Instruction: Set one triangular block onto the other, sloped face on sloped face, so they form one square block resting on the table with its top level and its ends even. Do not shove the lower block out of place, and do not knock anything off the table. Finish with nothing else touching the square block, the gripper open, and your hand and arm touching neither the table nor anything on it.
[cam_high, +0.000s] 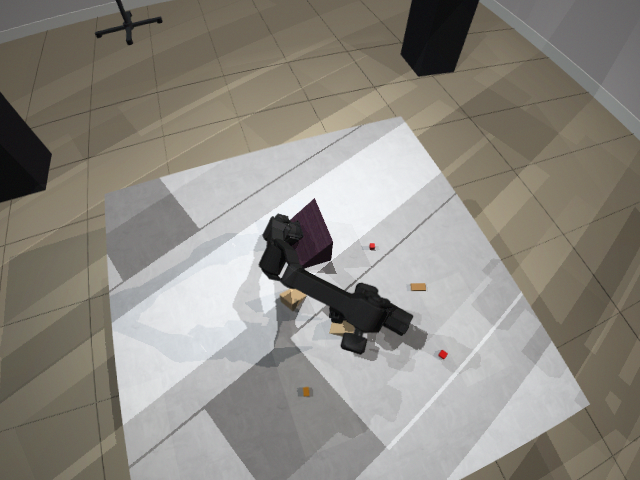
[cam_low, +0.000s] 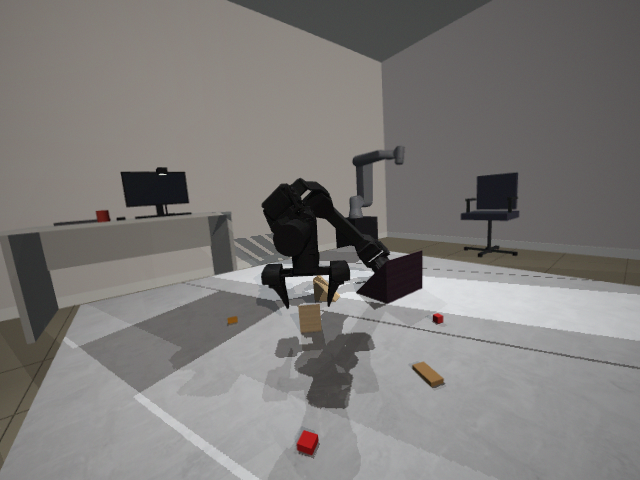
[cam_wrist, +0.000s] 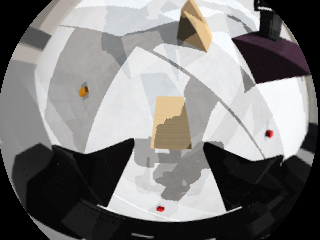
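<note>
One light wooden triangular block (cam_high: 338, 329) (cam_low: 310, 318) (cam_wrist: 170, 112) rests on the table, a rectangular face showing in the wrist view, partly in shadow. The other triangular block (cam_high: 292, 298) (cam_low: 324, 290) (cam_wrist: 200, 34) stands apart from it, nearer the arm's base, with a triangular end showing in the wrist view. My gripper (cam_low: 308, 306) (cam_wrist: 169, 144) is open and empty, pointing down. Its fingertips are spread above and to either side of the first block, with visible gaps at both sides in the wrist view. The arm partly hides that block in the top view.
A large dark purple wedge (cam_high: 316, 237) (cam_low: 404, 279) (cam_wrist: 272, 61) stands beside the arm's base. Red cubes (cam_high: 372, 246) (cam_high: 443, 354) (cam_low: 437, 318) (cam_low: 307, 442), a small orange block (cam_high: 306, 391) (cam_low: 232, 320) (cam_wrist: 83, 91) and a flat orange-brown block (cam_high: 418, 286) (cam_low: 428, 374) lie around.
</note>
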